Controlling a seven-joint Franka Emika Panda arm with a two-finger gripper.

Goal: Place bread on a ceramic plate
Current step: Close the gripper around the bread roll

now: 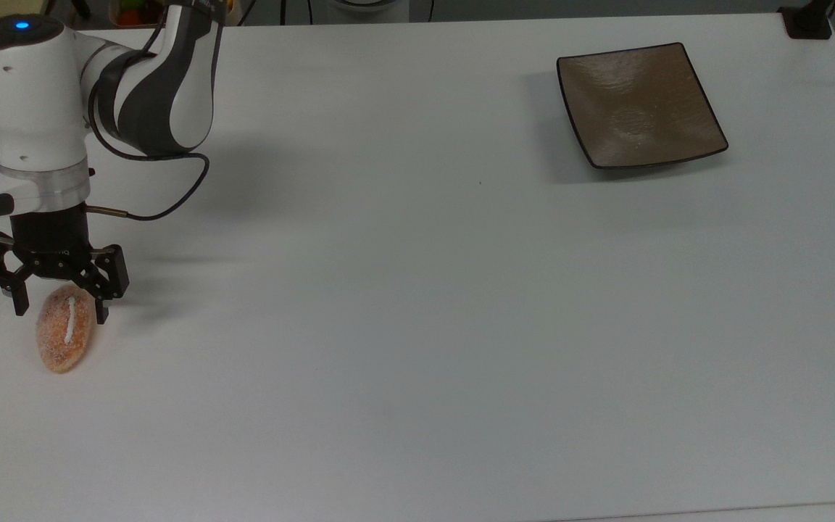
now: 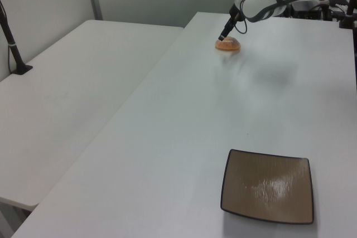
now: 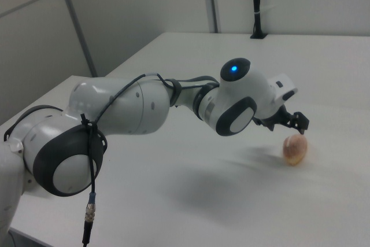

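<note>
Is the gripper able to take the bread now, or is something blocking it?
Probably yes. The gripper is open, its fingers on either side of the bread's upper end in the top view. The white table around it is bare, so nothing blocks closing.

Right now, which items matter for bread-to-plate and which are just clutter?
Job:
- bread, on the table under the open gripper
- ceramic plate, bare, far across the table

Lying about:
- black post base at the table corner
- container of colourful items beyond the table edge
</note>
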